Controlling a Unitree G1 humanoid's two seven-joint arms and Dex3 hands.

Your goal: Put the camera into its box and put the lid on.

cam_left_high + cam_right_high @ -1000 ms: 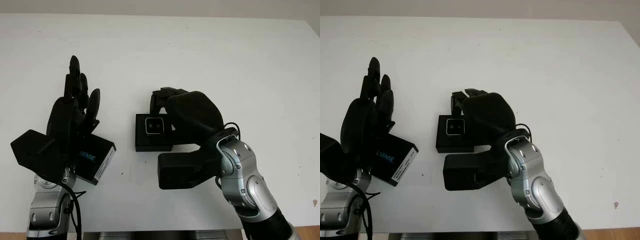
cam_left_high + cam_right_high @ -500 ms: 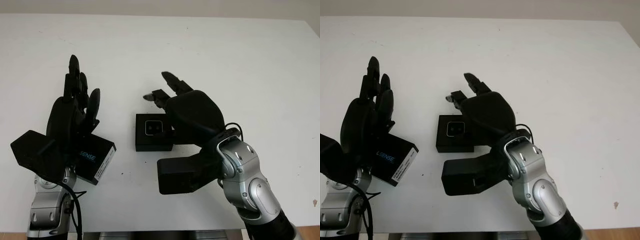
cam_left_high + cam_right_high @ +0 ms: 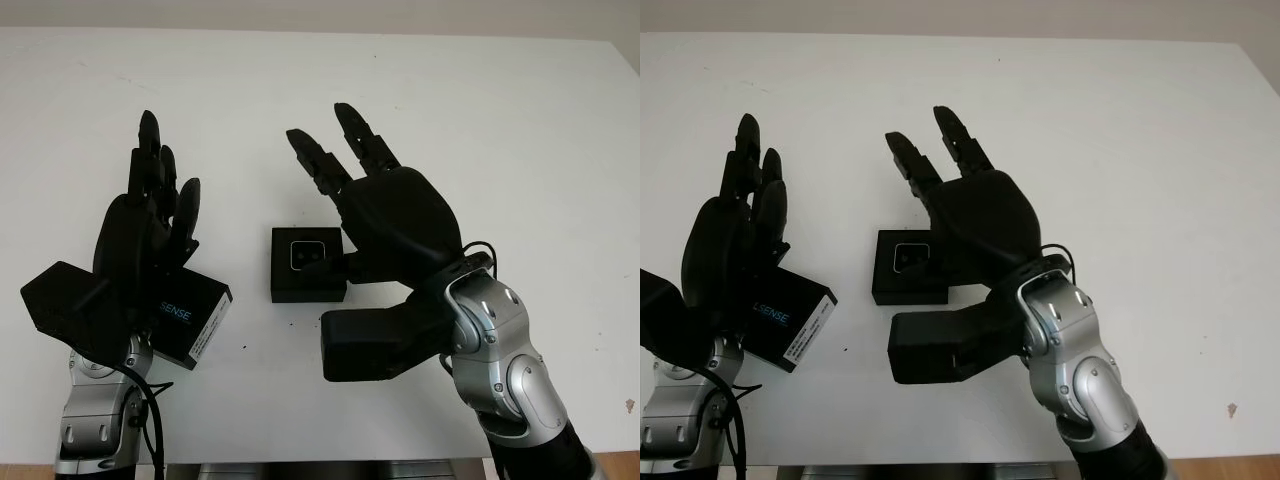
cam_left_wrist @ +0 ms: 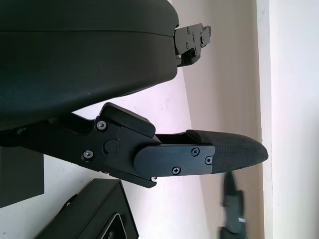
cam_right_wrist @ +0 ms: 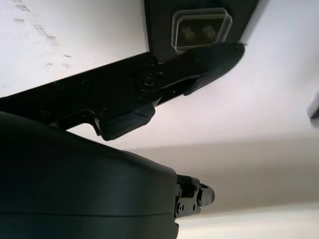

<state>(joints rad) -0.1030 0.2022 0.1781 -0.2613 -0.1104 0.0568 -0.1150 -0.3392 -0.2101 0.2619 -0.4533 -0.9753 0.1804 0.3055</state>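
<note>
White table [image 3: 480, 110] all round: the camera [image 3: 308, 253] sits in its box [image 3: 308, 264] mid-table. Right hand [image 3: 385, 205] has just let go and lifted, released. Lid [image 3: 190, 318] waits under the open left hand [image 3: 150, 225]; lidding comes next.

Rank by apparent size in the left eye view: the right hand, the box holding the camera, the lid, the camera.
1. right hand, though it's nearer the lens
2. lid, partly hidden by the left hand
3. box, roughly alike
4. camera

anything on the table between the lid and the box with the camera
No, just bare white table between the lid and the box, seen in both eye views.
</note>
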